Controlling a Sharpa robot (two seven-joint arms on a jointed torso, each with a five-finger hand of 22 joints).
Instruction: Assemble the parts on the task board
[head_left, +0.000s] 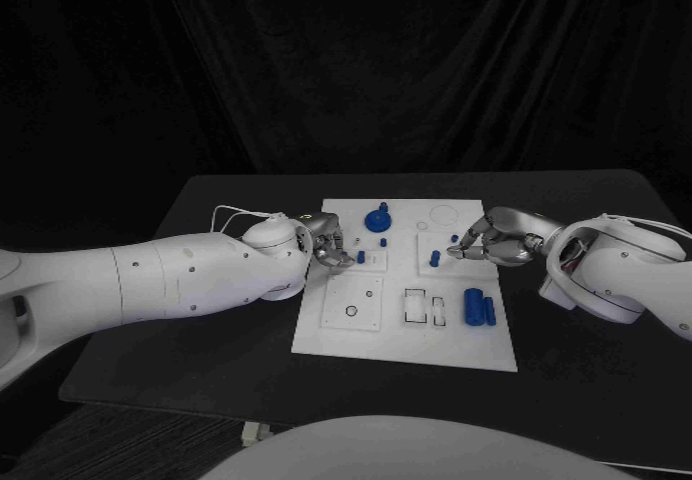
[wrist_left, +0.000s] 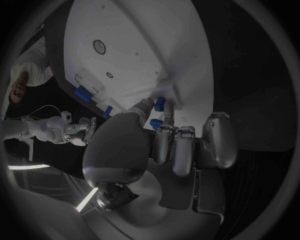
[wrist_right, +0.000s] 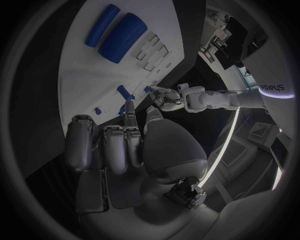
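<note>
The white task board lies mid-table. My left hand is over its left part, fingers curled; thumb and a fingertip pinch a small blue peg. My right hand hovers over the board's right part. Its outstretched finger ends just short of another upright blue peg, the thumb stands apart, and nothing is between them. A blue knob stands at the board's far side. Two blue cylinders lie side by side at the right.
Cut-out slots and a round hole mark the board's near half, and a ring outline sits at the far right. Bare black table surrounds the board, with a dark curtain behind.
</note>
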